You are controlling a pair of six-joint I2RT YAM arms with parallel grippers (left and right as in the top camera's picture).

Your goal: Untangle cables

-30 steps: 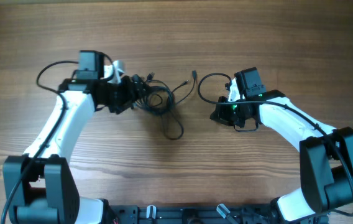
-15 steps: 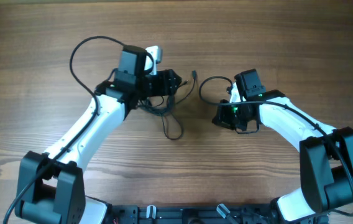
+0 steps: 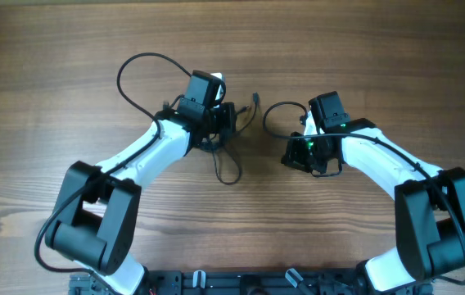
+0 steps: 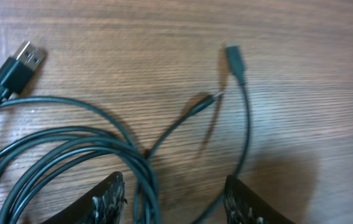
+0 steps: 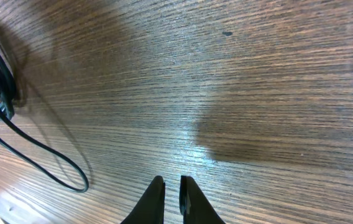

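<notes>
While the left arm bends inward to the upper centre of the overhead view, the left gripper (image 4: 175,198) half open astride the looped thin black cables (image 4: 144,180) on the brown wooden table (image 3: 69,49), the right gripper (image 5: 171,186) hovers right of centre, fingers almost together, empty.

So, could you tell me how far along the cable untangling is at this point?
Nothing looks separated yet: the cables lie in one overlapping bundle, with loops crossing in the left wrist view. In hand: the open left gripper straddles some cords. The right gripper, shut and empty, sits apart. Left: pulling every cord free.
</notes>
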